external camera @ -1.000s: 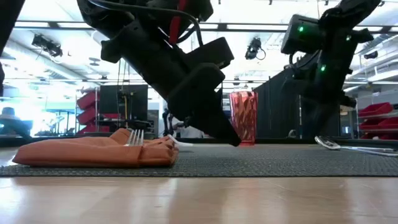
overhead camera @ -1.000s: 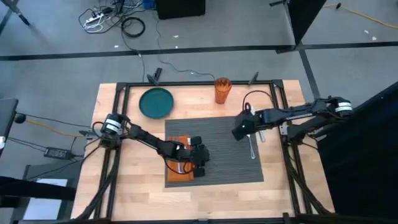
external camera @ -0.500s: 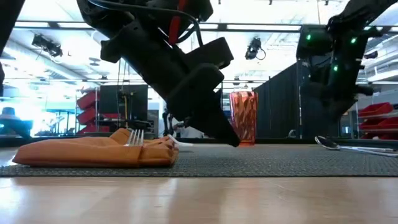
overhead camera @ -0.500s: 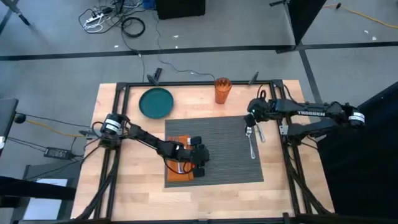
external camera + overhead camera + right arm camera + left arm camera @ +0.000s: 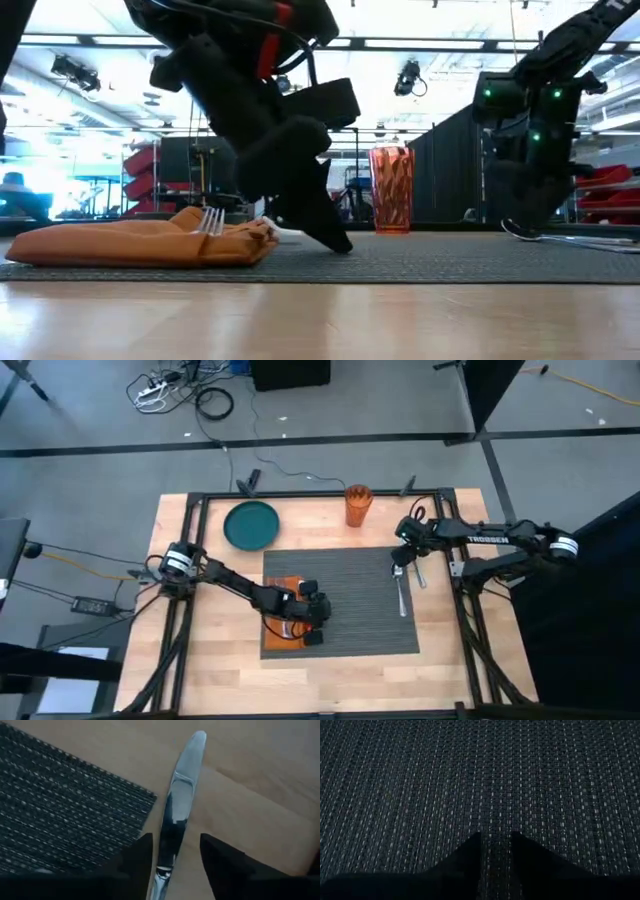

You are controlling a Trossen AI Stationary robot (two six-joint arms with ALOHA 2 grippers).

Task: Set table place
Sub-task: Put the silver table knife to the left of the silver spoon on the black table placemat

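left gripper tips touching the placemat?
Touching. Low view: left gripper tip meets the placemat with no gap; left wrist view shows only weave at the fingertips.

Knife [image 5: 175, 810] handle cut off at the right wrist view's edge, between the fingers. Left gripper [image 5: 312, 622] hides part of the orange napkin [image 5: 283, 622].

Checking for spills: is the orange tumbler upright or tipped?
Upright. The orange tumbler stands on the table beyond the placemat, rim up.
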